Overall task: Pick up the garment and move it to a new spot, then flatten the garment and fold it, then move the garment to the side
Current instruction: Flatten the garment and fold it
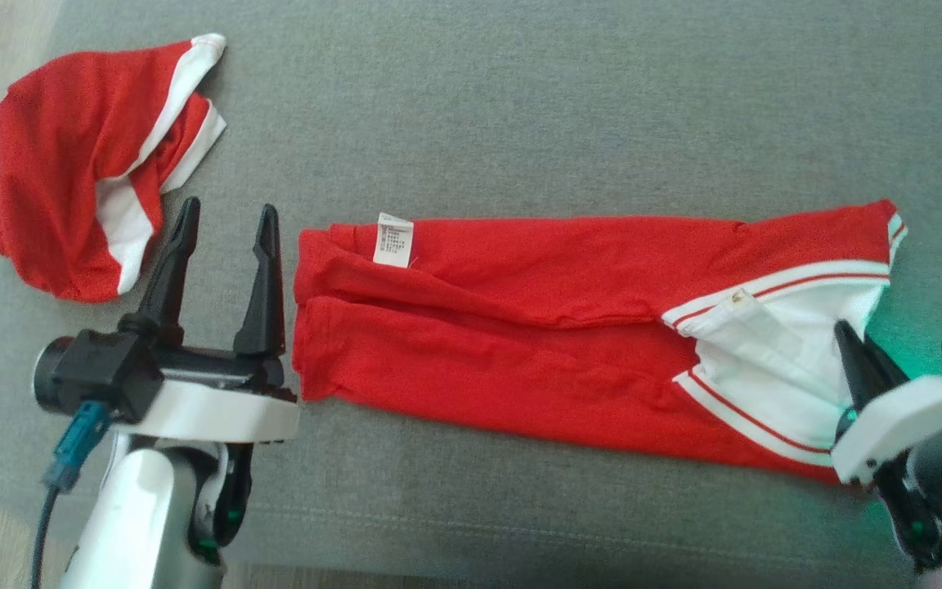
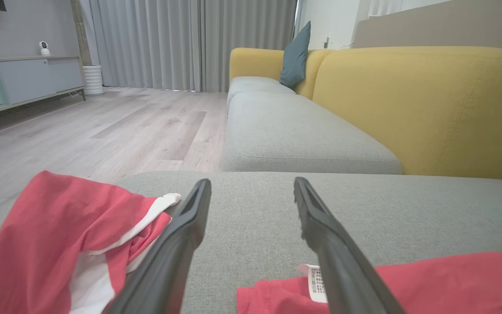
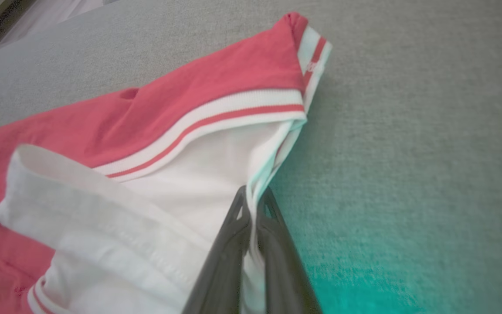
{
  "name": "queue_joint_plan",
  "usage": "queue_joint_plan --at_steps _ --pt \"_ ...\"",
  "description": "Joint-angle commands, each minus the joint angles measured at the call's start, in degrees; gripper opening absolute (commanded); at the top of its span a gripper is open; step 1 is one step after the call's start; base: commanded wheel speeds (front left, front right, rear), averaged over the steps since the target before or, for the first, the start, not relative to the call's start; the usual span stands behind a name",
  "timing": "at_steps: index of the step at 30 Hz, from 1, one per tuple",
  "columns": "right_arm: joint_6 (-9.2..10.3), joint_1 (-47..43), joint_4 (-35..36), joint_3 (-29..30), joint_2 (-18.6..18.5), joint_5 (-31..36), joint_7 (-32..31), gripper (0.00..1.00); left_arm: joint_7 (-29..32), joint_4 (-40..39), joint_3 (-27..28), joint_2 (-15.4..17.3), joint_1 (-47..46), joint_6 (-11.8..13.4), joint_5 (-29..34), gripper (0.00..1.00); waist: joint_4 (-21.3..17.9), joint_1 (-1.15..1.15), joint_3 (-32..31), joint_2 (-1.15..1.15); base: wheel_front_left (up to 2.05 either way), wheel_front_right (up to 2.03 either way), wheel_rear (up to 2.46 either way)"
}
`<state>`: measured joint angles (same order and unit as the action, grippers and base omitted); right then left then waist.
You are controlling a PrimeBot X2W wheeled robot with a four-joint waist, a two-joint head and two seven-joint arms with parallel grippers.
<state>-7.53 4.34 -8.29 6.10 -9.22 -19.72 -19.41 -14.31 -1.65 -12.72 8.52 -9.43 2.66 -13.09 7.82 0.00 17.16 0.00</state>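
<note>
The garment (image 1: 520, 311), red with white striped trim, lies folded in a long strip across the grey cushion, its care label at the left end. My right gripper (image 1: 847, 331) is shut on the white edge at the strip's right end. In the right wrist view the gripper (image 3: 255, 192) pinches a thin fold of the garment (image 3: 190, 174) between its fingers. My left gripper (image 1: 228, 206) stands open just left of the garment's left end, holding nothing. In the left wrist view this gripper (image 2: 252, 181) hovers over bare cushion, with the garment (image 2: 451, 279) at the lower right.
A second red and white garment (image 1: 70, 164) lies crumpled at the cushion's far left corner (image 2: 50, 231). The grey sofa seat (image 1: 561, 106) has its front edge near me. A yellow backrest (image 2: 408, 109), a teal pillow (image 2: 296, 56) and wood floor (image 2: 103, 126) lie beyond.
</note>
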Motion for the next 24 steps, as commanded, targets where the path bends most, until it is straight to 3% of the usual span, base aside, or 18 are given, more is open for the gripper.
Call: queue_joint_plan --at_steps 1,14,19,24 --pt "0.04 -1.28 2.25 -0.69 -0.35 -0.41 0.33 0.00 -0.69 -1.65 2.63 0.65 -0.53 -0.33 0.61 1.00 -0.41 0.00 -0.35 0.00 0.00 0.00 0.00" --pt "0.04 -3.74 7.12 8.12 -6.36 -1.03 -1.79 0.00 -0.69 -0.63 4.91 -0.83 1.22 -2.35 2.47 1.00 -4.35 0.00 -3.12 0.00 0.00 0.00 0.00" --pt "0.04 -2.59 12.87 4.83 -6.68 -0.60 -4.13 0.00 -0.69 -0.15 5.34 -1.32 1.87 -2.74 2.82 1.00 -5.33 0.00 -4.53 0.00 0.00 0.00 0.00" --pt "0.04 -0.03 21.32 -2.58 -4.75 0.68 -7.34 0.00 -0.69 0.15 5.63 -1.58 2.58 -2.97 3.17 1.00 -6.03 0.00 -5.67 0.00 0.00 0.00 0.00"
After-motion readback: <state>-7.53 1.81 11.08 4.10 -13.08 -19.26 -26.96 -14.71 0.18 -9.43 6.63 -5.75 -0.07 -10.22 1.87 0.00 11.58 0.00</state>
